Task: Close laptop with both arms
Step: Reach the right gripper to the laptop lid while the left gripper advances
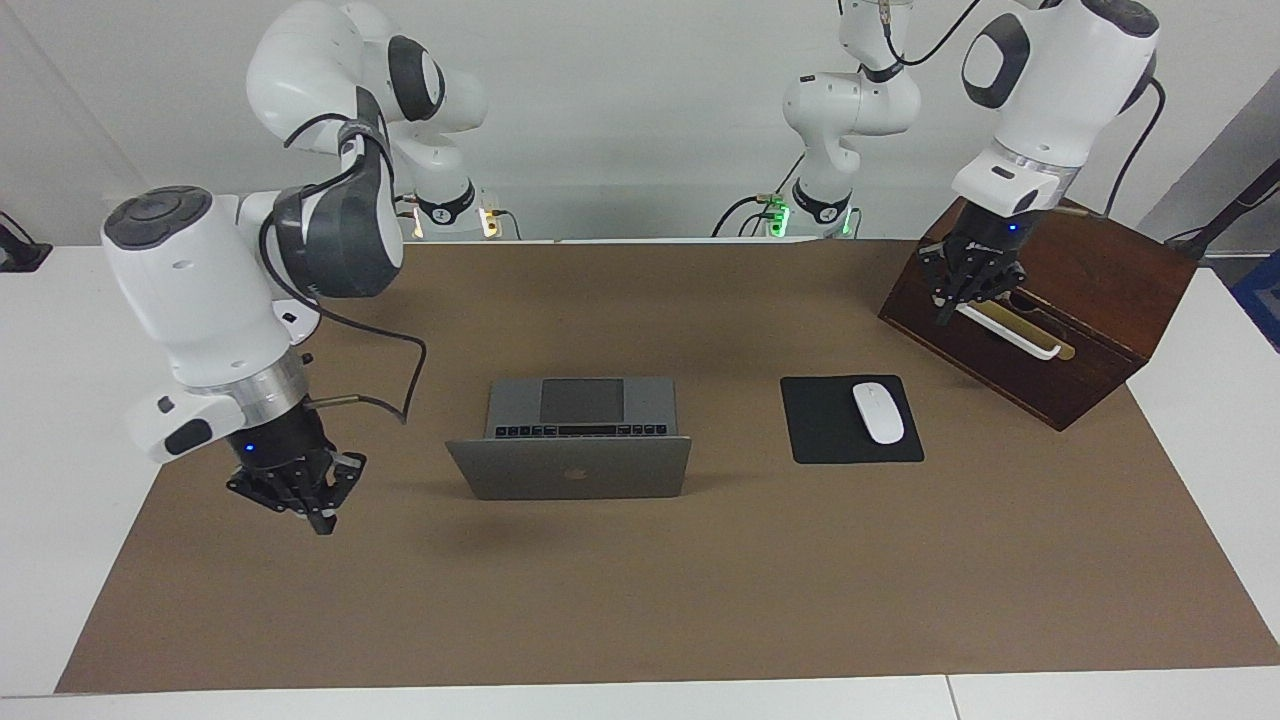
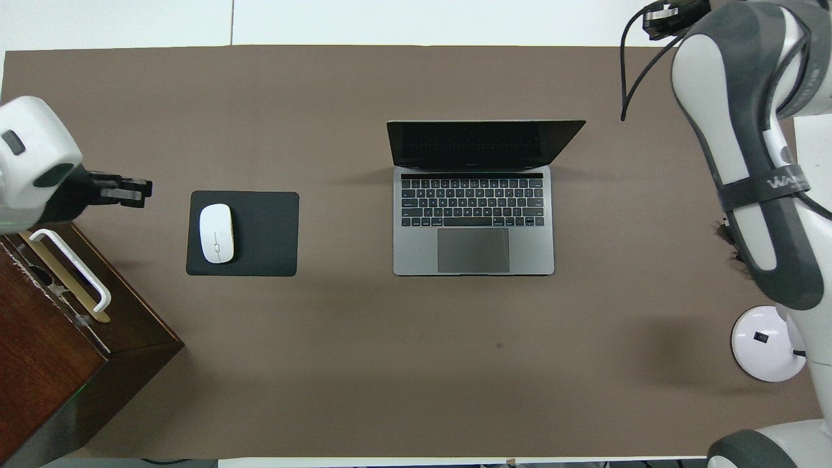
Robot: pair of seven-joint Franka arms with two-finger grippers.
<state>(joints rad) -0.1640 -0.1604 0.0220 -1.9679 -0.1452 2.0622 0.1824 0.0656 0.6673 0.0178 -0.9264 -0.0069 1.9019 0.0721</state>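
The silver-grey laptop (image 1: 570,468) stands open at the middle of the brown mat, its lid with the dark logo upright; its black keys and grey trackpad show in the overhead view (image 2: 473,221). My right gripper (image 1: 318,515) is shut and empty. It hangs high above the mat beside the laptop, toward the right arm's end of the table, clear of the lid; in the overhead view (image 2: 663,13) only its top shows. My left gripper (image 1: 958,300) hangs over the wooden box's edge by the white handle, well apart from the laptop; it also shows in the overhead view (image 2: 130,190).
A black mouse pad (image 1: 820,440) with a white mouse (image 1: 878,412) lies between the laptop and a dark wooden box (image 1: 1090,300) with a white handle (image 1: 1010,335). A white lamp base (image 2: 766,344) and a cable sit at the right arm's end.
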